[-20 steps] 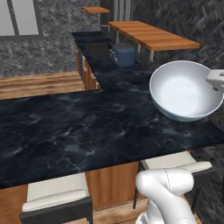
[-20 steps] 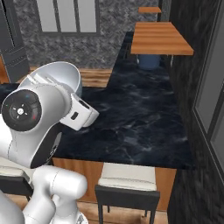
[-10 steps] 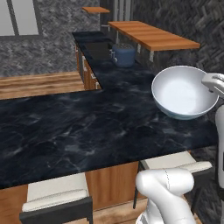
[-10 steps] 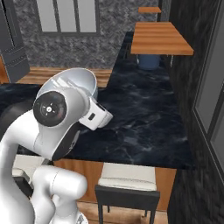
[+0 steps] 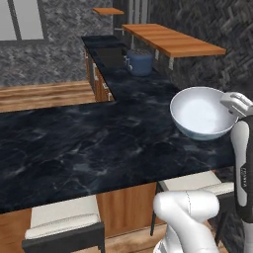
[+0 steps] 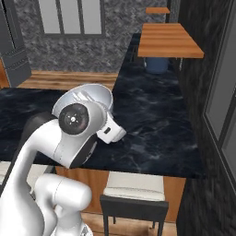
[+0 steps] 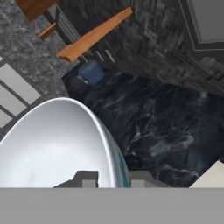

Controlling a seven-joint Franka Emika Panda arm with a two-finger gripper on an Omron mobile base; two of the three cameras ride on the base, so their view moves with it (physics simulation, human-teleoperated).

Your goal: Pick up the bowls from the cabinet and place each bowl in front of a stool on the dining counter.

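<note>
A round deep white bowl with a teal outside (image 5: pixel 201 112) is held above the right part of the black white-veined marble surface (image 5: pixel 89 148), tilted so that its pale inside faces the left base view. The claw (image 7: pixel 113 178) is clamped on the bowl's rim, one dark fingertip (image 7: pixel 87 178) inside the wall and the other outside it, as seen in the hand view. In the right base view the bowl (image 6: pixel 94 94) is largely hidden behind the white arm.

Two stools with square cream cushioned seats on dark frames stand at the near edge of the surface: one at the near left (image 5: pixel 64 220), one near the right (image 5: pixel 197 183), almost beneath the bowl. Nothing is seen lying on the marble below the bowl.

Farther off, a blue-grey pot (image 5: pixel 140 63) stands on the drawer-fronted black-topped counter (image 5: pixel 111 62), under a plain wooden shelf (image 5: pixel 170 39) fixed to the dark herringbone wall. A second, smaller wooden shelf (image 5: pixel 107 11) is seen farther back.
</note>
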